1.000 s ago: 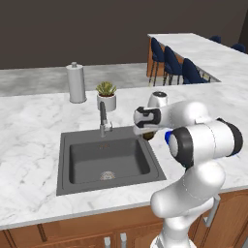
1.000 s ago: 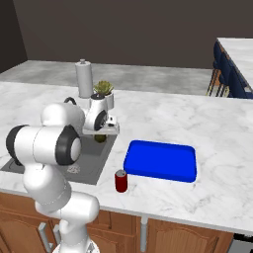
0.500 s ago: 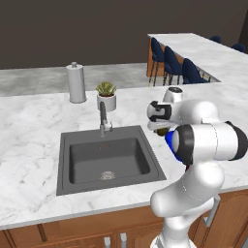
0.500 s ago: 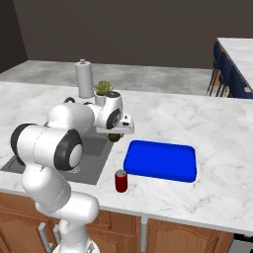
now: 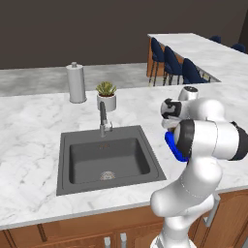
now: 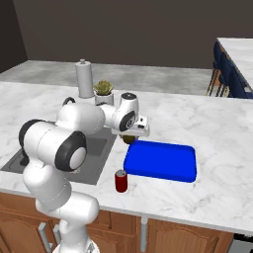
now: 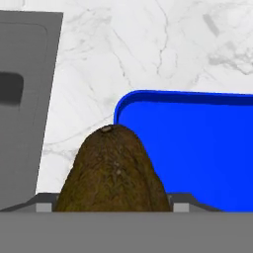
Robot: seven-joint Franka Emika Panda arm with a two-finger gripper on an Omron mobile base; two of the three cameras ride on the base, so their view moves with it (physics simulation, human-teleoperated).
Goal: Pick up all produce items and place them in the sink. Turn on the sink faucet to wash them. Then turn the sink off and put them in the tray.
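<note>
One sink (image 5: 109, 157), one faucet (image 5: 103, 116), one blue tray (image 6: 160, 161), one brown lump (image 7: 112, 173), one red can (image 6: 121, 181), one potted succulent (image 5: 106, 95), one paper-towel roll (image 5: 76, 83).

Brown-olive produce item (image 7: 112, 170), bright blue tray (image 6: 160, 161), dark grey sink (image 5: 107, 158), white grey-veined marble counter (image 5: 29, 131).

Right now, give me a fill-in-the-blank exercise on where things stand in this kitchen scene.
1. The fingers are shut on the brown ____.
2. That item hangs above the counter by the left edge of the blue ____.
3. The red can stands on the counter in front of the tray, near the counter's ____ edge.
4. The sink basin holds no ____.

Missing words: produce item; tray; front; produce
</note>
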